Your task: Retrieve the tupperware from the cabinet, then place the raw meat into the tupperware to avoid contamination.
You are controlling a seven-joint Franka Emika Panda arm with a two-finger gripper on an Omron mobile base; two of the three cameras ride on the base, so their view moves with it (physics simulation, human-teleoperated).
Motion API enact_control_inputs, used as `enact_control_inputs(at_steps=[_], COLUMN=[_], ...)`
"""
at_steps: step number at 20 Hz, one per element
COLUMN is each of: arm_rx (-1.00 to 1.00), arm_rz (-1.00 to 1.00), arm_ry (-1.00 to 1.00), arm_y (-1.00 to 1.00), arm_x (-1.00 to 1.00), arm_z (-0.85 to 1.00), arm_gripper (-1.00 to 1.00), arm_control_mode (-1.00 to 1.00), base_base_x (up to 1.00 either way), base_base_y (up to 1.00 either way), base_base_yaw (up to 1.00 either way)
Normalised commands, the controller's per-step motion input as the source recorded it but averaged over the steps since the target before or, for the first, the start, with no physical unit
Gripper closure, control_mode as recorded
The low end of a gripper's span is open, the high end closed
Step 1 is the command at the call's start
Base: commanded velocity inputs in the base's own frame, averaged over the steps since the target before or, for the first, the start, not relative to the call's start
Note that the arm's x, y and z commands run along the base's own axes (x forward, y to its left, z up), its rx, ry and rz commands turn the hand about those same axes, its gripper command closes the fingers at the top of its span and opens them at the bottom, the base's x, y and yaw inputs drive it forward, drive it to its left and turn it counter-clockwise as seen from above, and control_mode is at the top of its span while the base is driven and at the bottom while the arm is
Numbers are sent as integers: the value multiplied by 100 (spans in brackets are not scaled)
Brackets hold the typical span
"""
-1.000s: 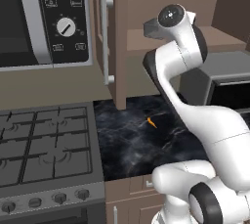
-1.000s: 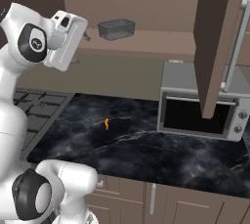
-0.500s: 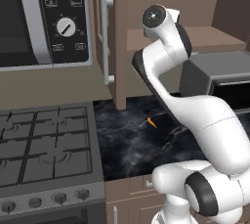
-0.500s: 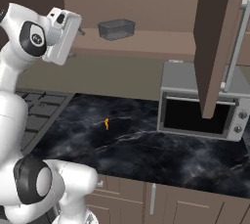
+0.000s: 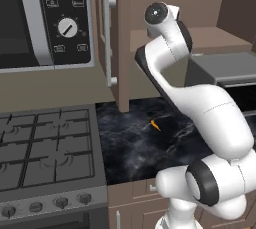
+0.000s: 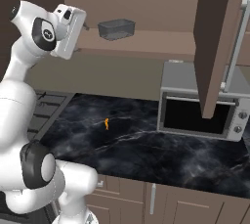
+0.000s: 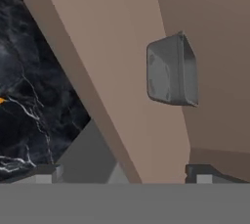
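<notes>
The gripper (image 7: 121, 171), jaws spread wide and empty, faces the open cabinet (image 6: 146, 47). The tupperware (image 6: 116, 29) sits on the shelf, upper centre of the right base view. The raw meat (image 6: 107, 123) lies on the counter (image 6: 146, 154). Risk: a roll-tilted approach may push the tub deeper.

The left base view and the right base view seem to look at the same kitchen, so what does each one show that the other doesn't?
The left base view alone has the microwave. The right base view alone has the tupperware sitting on the cabinet shelf, with the open gripper beside it but apart. Both share the raw meat on the dark counter, the grey toaster oven and the white arm.
</notes>
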Motion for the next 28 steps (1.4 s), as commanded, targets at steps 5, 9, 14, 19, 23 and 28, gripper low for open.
enact_control_inputs(at_steps=[5,9,14,19,23,28], arm_rx=[0,0,-3,-6,-9,-5], arm_rz=[0,0,1,0,-2,-1], arm_ry=[0,-2,-4,0,4,4], arm_y=[0,0,-3,-11,-30,-37], arm_x=[29,29,17,4,6,23], arm_z=[14,3,0,0,0,0], arm_gripper=[-100,-100,-100,-100,-100,-100], arm_control_mode=[-100,-100,-100,-100,-100,-100], base_base_x=[0,0,0,0,0,0], base_base_y=[0,0,0,0,0,0], base_base_yaw=[0,0,0,0,0,0])
